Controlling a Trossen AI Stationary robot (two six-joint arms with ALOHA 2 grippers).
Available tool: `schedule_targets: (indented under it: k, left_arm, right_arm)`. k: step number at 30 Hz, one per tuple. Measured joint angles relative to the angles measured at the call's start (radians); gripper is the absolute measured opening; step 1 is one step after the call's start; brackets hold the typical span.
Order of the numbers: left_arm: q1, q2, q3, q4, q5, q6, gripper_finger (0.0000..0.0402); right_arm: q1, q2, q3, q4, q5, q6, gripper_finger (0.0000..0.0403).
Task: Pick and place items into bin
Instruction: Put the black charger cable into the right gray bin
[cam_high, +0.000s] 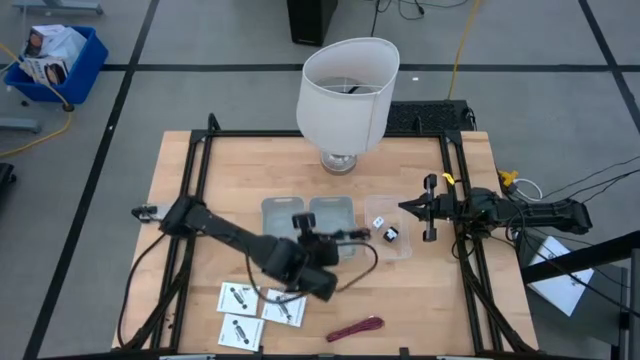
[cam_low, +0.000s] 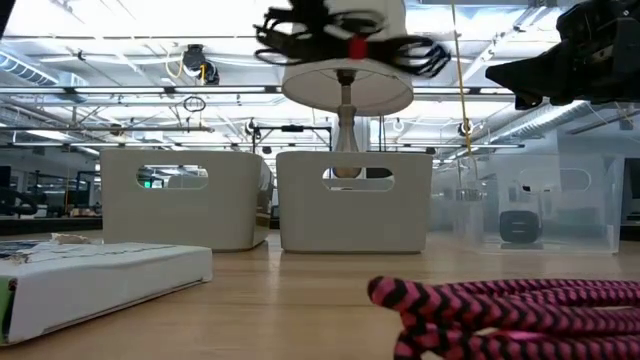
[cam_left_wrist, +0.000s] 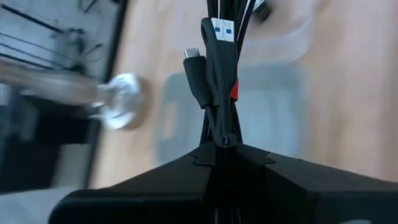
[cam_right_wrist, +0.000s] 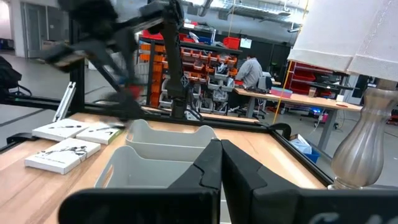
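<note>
My left gripper (cam_high: 310, 233) (cam_left_wrist: 221, 147) is over the middle of the table, just near-side of two grey bins, and is shut on a bundled black cable (cam_high: 352, 236) (cam_low: 340, 38). Three white square packets (cam_high: 238, 296) (cam_high: 283, 309) (cam_high: 240, 330) lie flat near the near edge, left of centre. A red braided cable (cam_high: 355, 327) (cam_low: 500, 310) lies coiled on the table to their right. A tiny white-and-black block (cam_high: 390, 236) (cam_low: 515, 226) sits inside a clear bin. My right gripper (cam_high: 408, 207) (cam_right_wrist: 219, 152) waits shut at the table's right, beside the clear bin. My left gripper pinches the black cable bundle (cam_left_wrist: 219, 124) between its two fingers. The bundle runs forward out of the fingers, along them, with its USB plugs (cam_left_wrist: 222, 29) at the far end and a red tie (cam_left_wrist: 234, 91) on it. It is lifted clear, and a slack loop (cam_high: 372, 262) trails toward the right.
Two grey bins (cam_high: 280, 215) (cam_high: 331, 212) stand side by side mid-table, with the clear bin (cam_high: 392, 250) to their right. A big white lampshade on a silver base (cam_high: 347, 80) stands at the far edge. Black frame rails (cam_high: 200, 160) run along both table sides.
</note>
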Motion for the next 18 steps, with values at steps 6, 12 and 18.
schedule_targets:
  k: [6,12,18]
  left_arm:
    - [0.071,0.0,0.002,-0.13,-0.002,0.305,0.0025]
    - [0.123,0.0,0.002,-0.126,0.074,0.631,0.0025]
    - [0.165,0.0,-0.011,-0.046,0.224,0.87,0.0025]
  right_arm:
    - [0.0,0.0,0.0,-0.009,0.0,0.0,0.0]
    - [0.0,0.0,0.0,-0.022,0.0,0.0,0.0]
    - [0.0,0.0,0.0,-0.023,0.0,-0.001,0.0]
